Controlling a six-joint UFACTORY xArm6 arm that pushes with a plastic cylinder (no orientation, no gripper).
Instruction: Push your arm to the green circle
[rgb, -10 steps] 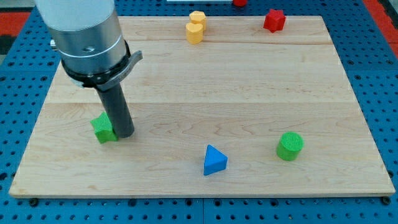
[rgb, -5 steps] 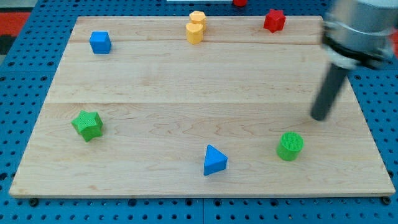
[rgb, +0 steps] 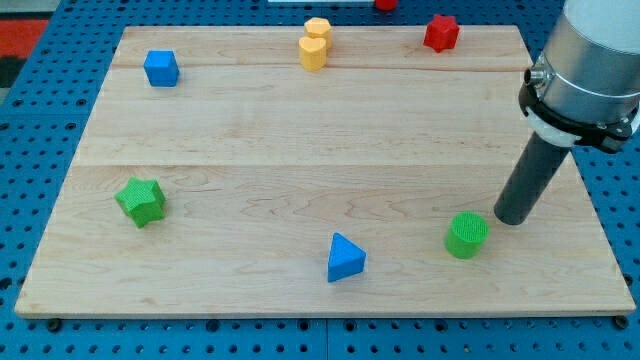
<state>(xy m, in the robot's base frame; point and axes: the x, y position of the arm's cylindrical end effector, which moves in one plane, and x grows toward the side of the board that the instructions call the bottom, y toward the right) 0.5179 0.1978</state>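
1. Wooden worktop (rgb: 300, 140): a pale board of glued planks, grain running from the view's left to the view's right, resting on a blue perforated base (rgb: 30, 150). No brand, label or writing can be read anywhere in view.
2. Arm housing (rgb: 590, 60): a grey cylinder with a dark collar, entering from the view's upper right. It ends in a straight dark rod; no jaws are fitted, so no open or clamped condition applies.
3. Rod end: my tip (rgb: 508, 220) rests on the worktop just beside the green circle, on its upper-right side. The two do not touch.
4. Green circle (rgb: 466, 235): a short cylinder standing upright, long axis vertical, round face up. Being round, it points no particular way. It sits in the lower-right part of the worktop.
5. Green star (rgb: 140, 201): near the view's left edge, well apart from my tip.
6. Blue triangle (rgb: 345, 258): near the view's bottom edge, left of the green circle, one corner toward the view's top.
7. Blue cube (rgb: 160, 68): upper-left corner area.
8. Red star-like block (rgb: 440, 33): near the view's top edge, right of centre.
9. Yellow blocks (rgb: 314, 45): two pieces touching, near the view's top edge; exact shapes cannot be made out.
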